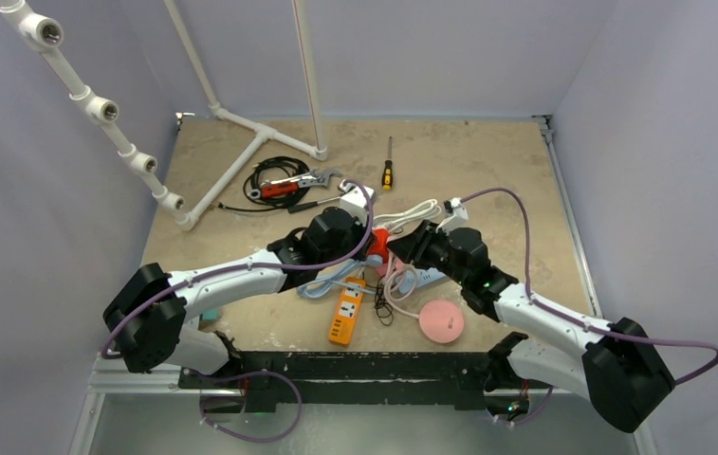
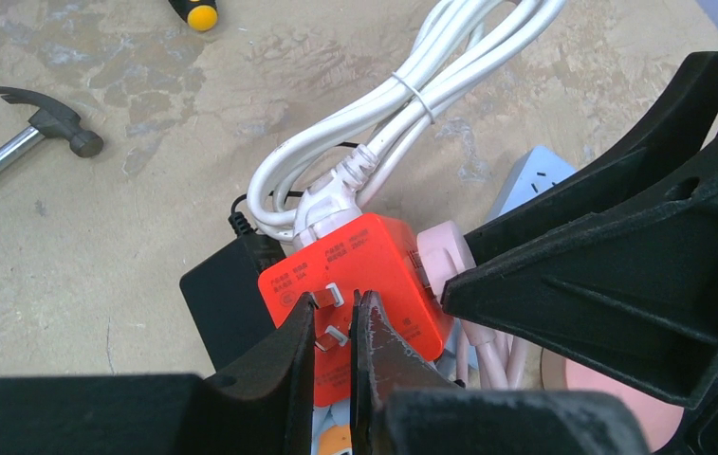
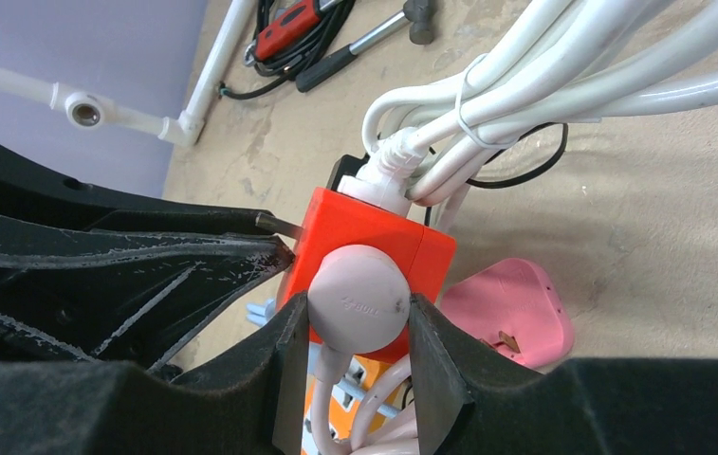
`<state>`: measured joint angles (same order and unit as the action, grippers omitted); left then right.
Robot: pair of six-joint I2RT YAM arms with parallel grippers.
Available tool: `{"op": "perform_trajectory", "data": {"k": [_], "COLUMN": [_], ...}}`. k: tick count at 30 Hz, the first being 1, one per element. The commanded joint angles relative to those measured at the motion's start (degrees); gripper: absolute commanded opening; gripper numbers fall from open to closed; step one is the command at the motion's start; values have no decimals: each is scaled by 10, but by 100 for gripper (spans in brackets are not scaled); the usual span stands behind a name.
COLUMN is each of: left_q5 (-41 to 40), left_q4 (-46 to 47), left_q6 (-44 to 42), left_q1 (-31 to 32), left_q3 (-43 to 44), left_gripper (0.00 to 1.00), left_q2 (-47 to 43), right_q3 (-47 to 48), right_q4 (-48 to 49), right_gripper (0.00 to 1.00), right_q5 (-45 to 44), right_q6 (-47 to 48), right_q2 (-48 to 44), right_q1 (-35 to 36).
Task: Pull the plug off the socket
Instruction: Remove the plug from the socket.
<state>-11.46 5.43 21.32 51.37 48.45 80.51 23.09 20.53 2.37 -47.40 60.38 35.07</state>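
**Top view:** the arms converge mid-table on the orange socket cube [image 1: 377,245], with the left gripper [image 1: 359,239] at its 9 o'clock and the right gripper [image 1: 404,248] at 3 o'clock.

**Left wrist view:** the jaws are pinched narrow, holding the glossy, square-edged cube by a flat metal prong [image 2: 333,295].

**Right wrist view:** the jaws clasp the matte, round pink plug [image 3: 356,284], seated in the cube at 6 o'clock of the smooth white cable [image 3: 525,85].

**Judgement:** pull straight along the pins while the left arm anchors the cube.
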Motion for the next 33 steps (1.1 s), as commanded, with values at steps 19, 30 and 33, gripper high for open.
{"op": "perform_trajectory", "data": {"k": [19, 30, 33], "left_q5": [-30, -37, -48], "left_q4": [-11, -15, -23], "left_q6": [-39, -36, -37], "left_q1": [-15, -15, -17], "left_q3": [3, 6, 11], "left_gripper": [0, 0, 0], "left_q2": [-6, -8, -11], "right_q3": [-39, -5, 19], "right_q4": [133, -11, -49], "right_gripper": [0, 0, 0], "right_q5": [109, 61, 35], "right_q6": [-3, 37, 41], "right_q2": [-32, -140, -164], "right_q1": [-98, -98, -98]}}
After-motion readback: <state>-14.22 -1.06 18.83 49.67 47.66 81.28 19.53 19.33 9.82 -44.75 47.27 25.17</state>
